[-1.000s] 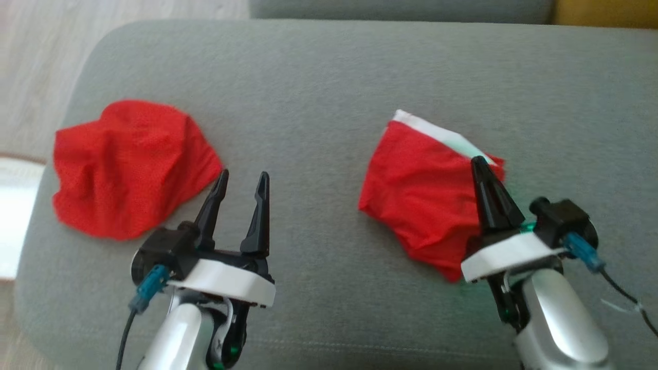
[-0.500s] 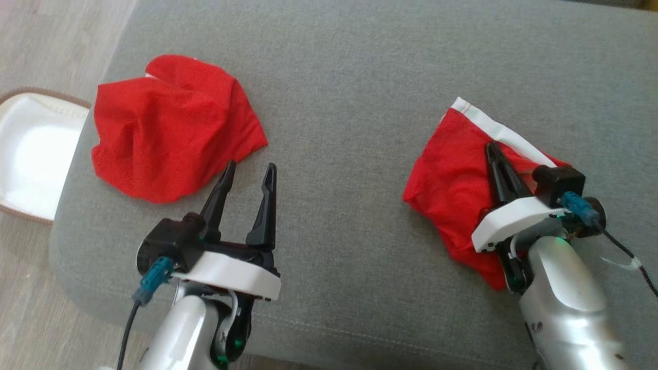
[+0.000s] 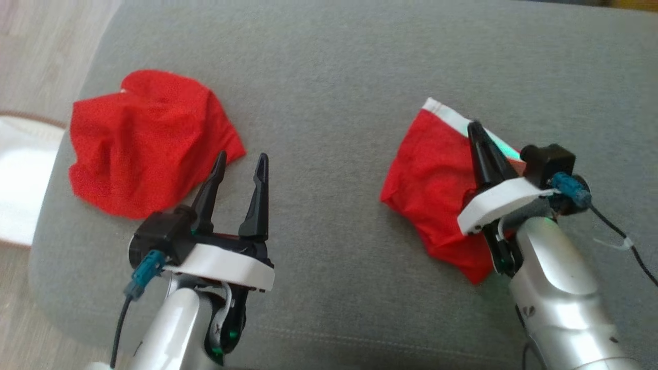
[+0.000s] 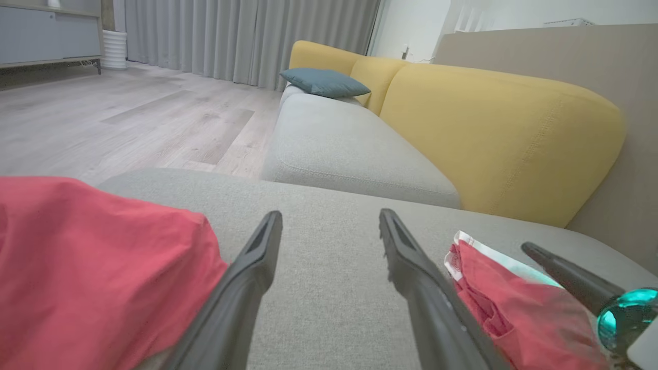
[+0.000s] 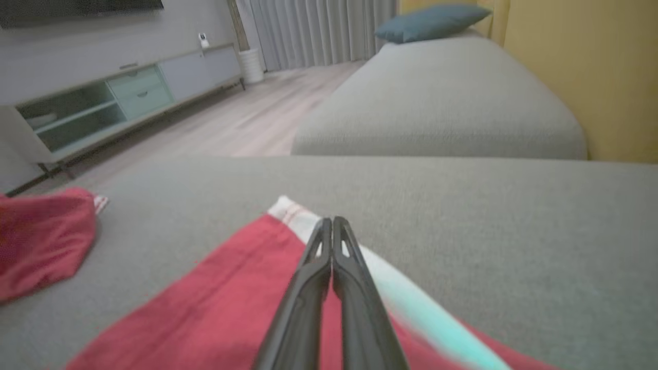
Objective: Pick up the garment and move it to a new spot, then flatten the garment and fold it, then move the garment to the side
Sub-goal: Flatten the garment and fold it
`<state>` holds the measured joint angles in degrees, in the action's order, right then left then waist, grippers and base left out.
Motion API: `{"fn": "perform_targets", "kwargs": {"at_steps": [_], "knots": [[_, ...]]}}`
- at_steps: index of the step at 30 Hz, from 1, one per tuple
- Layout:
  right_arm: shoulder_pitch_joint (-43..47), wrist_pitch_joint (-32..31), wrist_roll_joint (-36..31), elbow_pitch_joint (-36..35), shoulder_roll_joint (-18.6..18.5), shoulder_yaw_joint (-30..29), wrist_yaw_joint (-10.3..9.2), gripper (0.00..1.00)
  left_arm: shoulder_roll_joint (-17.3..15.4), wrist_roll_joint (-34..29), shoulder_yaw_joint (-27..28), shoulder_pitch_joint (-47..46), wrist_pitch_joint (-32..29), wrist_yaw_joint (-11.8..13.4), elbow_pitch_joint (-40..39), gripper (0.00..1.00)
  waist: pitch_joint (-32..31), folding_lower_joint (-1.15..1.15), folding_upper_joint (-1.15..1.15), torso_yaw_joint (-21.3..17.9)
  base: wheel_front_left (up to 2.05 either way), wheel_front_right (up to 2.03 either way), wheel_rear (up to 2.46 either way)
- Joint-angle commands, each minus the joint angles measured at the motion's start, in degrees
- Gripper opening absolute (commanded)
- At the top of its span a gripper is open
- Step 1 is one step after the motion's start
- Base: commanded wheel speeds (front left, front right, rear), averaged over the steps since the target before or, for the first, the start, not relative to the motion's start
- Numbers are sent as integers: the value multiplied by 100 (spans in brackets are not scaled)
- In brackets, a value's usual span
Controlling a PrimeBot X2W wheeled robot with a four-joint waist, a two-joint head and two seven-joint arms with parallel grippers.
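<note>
Two red garments lie on the grey sofa seat (image 3: 329, 77). The crumpled red garment (image 3: 149, 144) (image 4: 77, 257) (image 5: 36, 241) rests at the left. My left gripper (image 3: 242, 155) (image 4: 330, 216) stands open just right of its edge, nothing between the fingers. The other red garment (image 3: 432, 180) (image 4: 514, 308) (image 5: 216, 308), with a white waistband (image 3: 447, 113) (image 5: 293, 213), lies at the right. Over it my right gripper (image 3: 474, 126) (image 5: 331, 221) is shut, fingers pressed together, tip at the waistband; my right arm hides its right part.
A white item with a brown rim (image 3: 20, 174) lies on the wooden floor off the seat's left edge. A yellow sofa back (image 4: 504, 133), a blue cushion (image 4: 324, 82) and a low cabinet (image 5: 128, 92) stand farther off. Bare seat separates the garments.
The head camera has shifted, so the whole picture moved. My right gripper's tip has crept forward over the right garment to its white waistband. The left gripper has stayed open.
</note>
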<state>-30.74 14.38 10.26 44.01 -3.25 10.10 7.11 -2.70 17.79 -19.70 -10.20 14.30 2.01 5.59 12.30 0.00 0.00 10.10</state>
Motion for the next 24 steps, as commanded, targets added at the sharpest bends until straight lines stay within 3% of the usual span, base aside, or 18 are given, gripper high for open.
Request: {"fn": "perform_targets", "kwargs": {"at_steps": [1,18,19,20,24], "knots": [[42,61,42,-246,37,137,37,0,-18,-28,199,-141,70,13,-210,100,-141,0,0,-150,0,0,0],[1950,55,16,-2556,37,-596,37,0,-18,-49,293,232,70,55,-294,100,-924,0,0,-940,0,0,0],[2028,55,22,-2635,37,-651,37,39,-18,-53,301,254,70,49,-281,100,-936,0,0,-967,0,0,0],[2100,56,35,-2717,37,-701,37,100,-18,-56,307,272,70,44,-272,100,-943,0,0,-989,0,0,0],[2349,56,100,-2945,37,-732,37,100,-18,-63,335,336,70,24,-231,100,-970,0,0,-1056,0,0,0]]}}
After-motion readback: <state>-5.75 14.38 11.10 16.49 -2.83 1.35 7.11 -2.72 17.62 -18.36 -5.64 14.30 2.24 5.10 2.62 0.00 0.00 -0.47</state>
